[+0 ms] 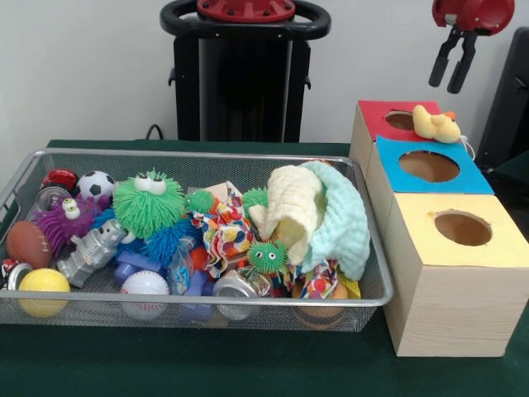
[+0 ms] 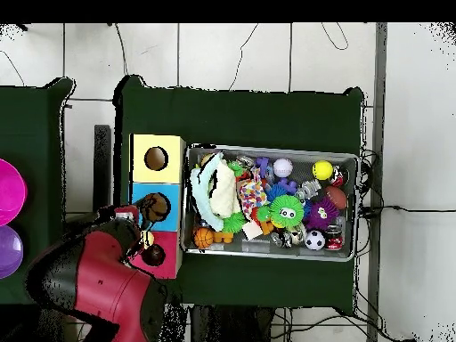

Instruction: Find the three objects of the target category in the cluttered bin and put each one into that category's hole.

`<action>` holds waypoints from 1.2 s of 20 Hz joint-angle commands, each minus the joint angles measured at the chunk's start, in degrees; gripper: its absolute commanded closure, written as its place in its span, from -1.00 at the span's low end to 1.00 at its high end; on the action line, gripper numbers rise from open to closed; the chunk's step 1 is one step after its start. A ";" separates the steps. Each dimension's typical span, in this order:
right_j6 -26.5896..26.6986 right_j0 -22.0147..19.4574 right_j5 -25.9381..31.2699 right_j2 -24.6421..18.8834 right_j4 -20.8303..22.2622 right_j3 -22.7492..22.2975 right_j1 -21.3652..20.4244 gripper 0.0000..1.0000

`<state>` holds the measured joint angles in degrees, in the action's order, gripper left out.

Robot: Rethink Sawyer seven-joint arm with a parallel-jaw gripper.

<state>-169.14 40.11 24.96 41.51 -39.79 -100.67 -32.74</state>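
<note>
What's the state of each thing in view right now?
gripper: open, empty, raised above the red-topped box.
yellow duck toy: lying on the red top, at the edge of the hole, not dropped in.
bin: full of toys and cloths.
blue-topped box hole: unblocked.
yellow-topped box hole: unblocked.

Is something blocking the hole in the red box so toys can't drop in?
No. A yellow duck toy sits on the red-topped box, at the right edge of the hole, not covering it. The gripper hangs above it, holding nothing.
</note>
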 commanded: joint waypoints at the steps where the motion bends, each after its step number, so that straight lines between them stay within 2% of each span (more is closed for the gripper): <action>1: -14.63 -0.40 -1.66 -6.91 -3.39 -0.33 3.73 -1.00; 13: -13.27 -1.57 -6.52 -9.35 -5.73 -1.63 5.46 -1.00; 24: -13.32 -0.81 -7.82 -9.31 -7.34 -2.01 6.75 -1.00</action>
<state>-169.14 40.12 18.47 39.79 -44.59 -100.73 -28.15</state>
